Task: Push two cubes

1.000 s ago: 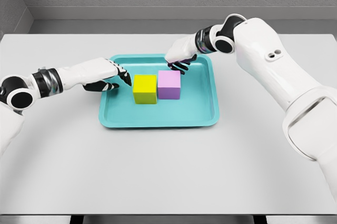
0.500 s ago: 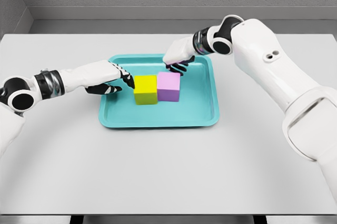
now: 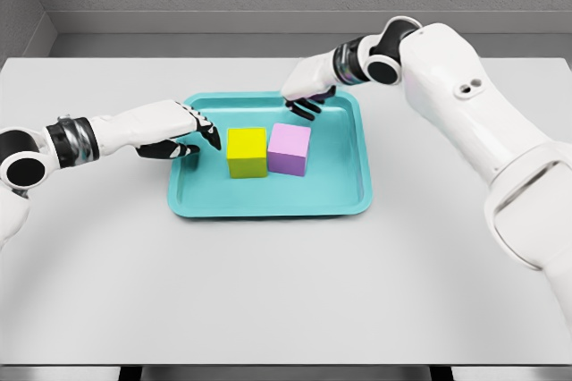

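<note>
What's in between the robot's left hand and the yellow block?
Nothing. In the head view, only a small strip of bare teal tray floor separates the left hand from the yellow cube.

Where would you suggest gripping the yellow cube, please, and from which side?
Grip the yellow cube across its near and far faces, coming from above. Its right face sits against the pink cube, so a left-right pinch seems blocked there. The top is clear, and the tray rim is low. The left robot hand is nearest.
</note>
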Controlling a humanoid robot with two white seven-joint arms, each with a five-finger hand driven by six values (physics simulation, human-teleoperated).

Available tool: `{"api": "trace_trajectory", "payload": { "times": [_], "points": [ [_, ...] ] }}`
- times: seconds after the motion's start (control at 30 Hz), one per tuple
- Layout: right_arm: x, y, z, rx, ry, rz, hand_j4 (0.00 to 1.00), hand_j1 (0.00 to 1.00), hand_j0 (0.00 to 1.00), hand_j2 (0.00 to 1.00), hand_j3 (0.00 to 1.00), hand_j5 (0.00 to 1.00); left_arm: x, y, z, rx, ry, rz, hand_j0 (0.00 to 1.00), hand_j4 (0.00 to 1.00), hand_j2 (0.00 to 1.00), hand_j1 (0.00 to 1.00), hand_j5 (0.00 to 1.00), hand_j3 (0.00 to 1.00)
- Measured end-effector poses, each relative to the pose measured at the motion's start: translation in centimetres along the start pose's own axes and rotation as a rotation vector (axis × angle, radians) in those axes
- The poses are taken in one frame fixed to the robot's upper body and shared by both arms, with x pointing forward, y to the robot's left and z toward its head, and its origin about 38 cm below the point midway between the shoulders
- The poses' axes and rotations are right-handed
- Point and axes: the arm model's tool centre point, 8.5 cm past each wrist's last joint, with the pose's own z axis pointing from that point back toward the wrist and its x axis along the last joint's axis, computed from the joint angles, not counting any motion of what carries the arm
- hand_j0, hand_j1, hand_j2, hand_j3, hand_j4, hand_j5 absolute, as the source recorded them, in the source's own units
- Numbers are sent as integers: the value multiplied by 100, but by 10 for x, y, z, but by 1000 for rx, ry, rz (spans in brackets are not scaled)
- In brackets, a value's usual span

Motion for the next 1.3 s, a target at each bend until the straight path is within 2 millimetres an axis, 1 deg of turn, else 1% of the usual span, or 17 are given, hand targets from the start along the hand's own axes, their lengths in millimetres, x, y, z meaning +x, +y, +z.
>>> {"api": "trace_trajectory", "payload": {
  "times": [0.17, 0.27, 0.37, 0.53, 0.63, 0.73, 0.83, 1.1, 1.3],
  "points": [
    [-17, -2, 18, -8, 39, 2, 13, 13, 13, 13, 13, 13, 5, 7, 5, 10, -12, -19, 54, 54, 54, 54, 54, 54],
    [-24, 4, 27, -12, 44, 4, 13, 13, 13, 13, 13, 13, 5, 9, 7, 11, -14, -24, 54, 54, 54, 54, 54, 54],
    [-29, 15, 34, 0, 43, -3, 13, 13, 13, 13, 13, 13, 5, -3, 8, -5, -11, -8, 54, 54, 54, 54, 54, 54],
    [-36, 33, 44, -6, 20, -70, 13, 13, 13, 13, 13, 13, -6, -2, 10, -8, 19, 5, 53, 53, 53, 53, 53, 53],
    [-33, 40, 42, -3, -6, -92, 13, 13, 13, 13, 13, 13, -11, -5, 7, -10, 30, 27, 51, 51, 51, 51, 51, 51],
    [-21, 41, 38, -2, -53, -83, 13, 13, 13, 13, 13, 13, -12, -9, 1, -10, 28, 44, 51, 51, 51, 51, 51, 51],
    [-13, 43, 39, -7, -88, -83, 13, 13, 13, 13, 13, 13, -12, -11, -2, -11, 27, 52, 51, 51, 51, 51, 51, 51],
    [-5, 46, 41, -19, -126, -84, 13, 13, 13, 13, 13, 13, -14, -11, -4, -9, 30, 60, 51, 51, 51, 51, 51, 51],
    [1, 57, 39, -12, -144, -93, 13, 13, 13, 13, 13, 13, -18, -13, -8, -13, 40, 68, 51, 51, 51, 51, 51, 51]
  ]
}}
